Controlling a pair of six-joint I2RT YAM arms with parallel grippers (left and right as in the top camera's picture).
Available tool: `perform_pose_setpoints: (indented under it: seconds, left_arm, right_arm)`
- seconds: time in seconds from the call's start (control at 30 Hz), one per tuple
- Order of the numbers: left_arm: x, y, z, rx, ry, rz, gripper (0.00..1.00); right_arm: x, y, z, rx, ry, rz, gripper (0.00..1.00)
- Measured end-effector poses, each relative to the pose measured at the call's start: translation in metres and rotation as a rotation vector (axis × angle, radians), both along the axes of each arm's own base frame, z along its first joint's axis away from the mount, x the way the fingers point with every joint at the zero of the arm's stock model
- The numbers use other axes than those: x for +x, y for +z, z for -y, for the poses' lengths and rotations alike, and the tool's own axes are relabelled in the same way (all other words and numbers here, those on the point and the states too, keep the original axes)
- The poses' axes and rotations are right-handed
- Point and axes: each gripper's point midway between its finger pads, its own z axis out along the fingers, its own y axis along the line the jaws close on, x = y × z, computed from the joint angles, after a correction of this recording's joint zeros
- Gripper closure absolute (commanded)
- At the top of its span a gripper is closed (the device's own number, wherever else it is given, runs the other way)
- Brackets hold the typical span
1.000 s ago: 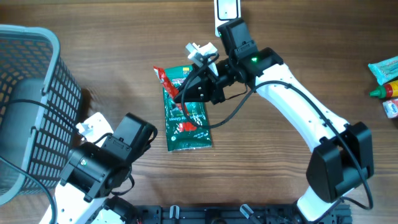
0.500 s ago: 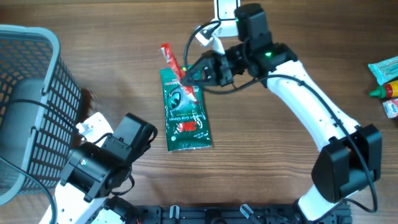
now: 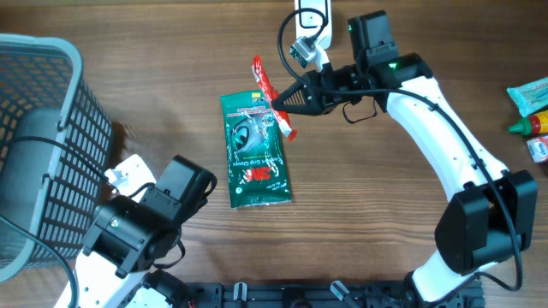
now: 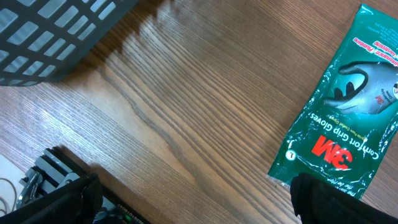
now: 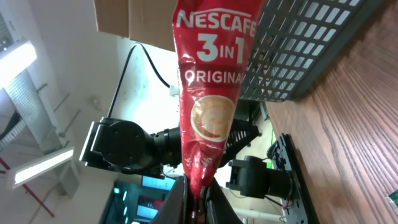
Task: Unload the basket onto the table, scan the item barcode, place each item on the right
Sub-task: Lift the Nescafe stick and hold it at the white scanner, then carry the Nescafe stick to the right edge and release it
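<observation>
Black-fingered and pressed tight together, pinching the middle of a red Nescafé 3-in-1 sachet with the right gripper. Holding it lifted off the desk, with the printed face turning toward the wrist camera and both long edges running straight and unfolded away from the jaws. From overhead, slanting from upper left to lower right, the lower end crossing above the top right corner of a green 3M glove packet. Leaving that packet lying flat on the wood, its long edges pointing roughly toward the near edge of the desk. Hovering close to a white device at the far edge, just beyond the right wrist.

Spreading the jaws of the left gripper wide, with the dark fingers showing in both lower corners of the left wrist view. Gripping nothing there, hanging over bare wood with the packet's bottom edge just beside one finger.

Leaving a broad strip of open wood between the packet's left edge and the dark mesh basket at the left side of the desk. Leaving more free wood to the right of the right arm, reaching as far as a few small packages crowding the right edge.
</observation>
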Motion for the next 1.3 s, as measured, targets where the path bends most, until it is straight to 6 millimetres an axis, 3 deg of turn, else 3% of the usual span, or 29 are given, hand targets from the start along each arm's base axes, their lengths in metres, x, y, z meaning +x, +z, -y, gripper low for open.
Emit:
perform_pose_setpoints:
  seconds: [0.23,0.47,0.57,0.73,0.9,1.03,1.17,1.3]
  left_arm:
    - [0.000,0.000,0.000,0.000,0.000,0.000,0.00]
    - [0.000,0.000,0.000,0.000,0.000,0.000,0.00]
    - [0.000,0.000,0.000,0.000,0.000,0.000,0.00]
    - [0.000,0.000,0.000,0.000,0.000,0.000,0.00]
    - [0.000,0.000,0.000,0.000,0.000,0.000,0.00]
    - [0.000,0.000,0.000,0.000,0.000,0.000,0.00]
    - [0.000,0.000,0.000,0.000,0.000,0.001,0.00]
    - [0.000,0.000,0.000,0.000,0.000,0.000,0.00]
  right_arm:
    - [0.004,-0.003,0.002,-0.011,-0.020,0.024,0.96]
    - [0.030,-0.071,0.010,-0.362,-0.221,0.035,0.96]
    - [0.040,-0.080,0.013,-0.409,-0.250,0.140,0.96]
    - [0.082,-0.120,0.043,-0.704,-0.452,0.263,0.95]
    - [0.138,-0.122,0.059,-0.790,-0.658,0.425,0.96]
    - [0.173,-0.161,0.063,-0.868,-0.706,0.384,0.95]
    - [0.227,-0.209,0.065,-0.923,-0.736,0.307,0.96]
    - [0.271,-0.214,0.068,-0.906,-0.797,0.304,0.95]
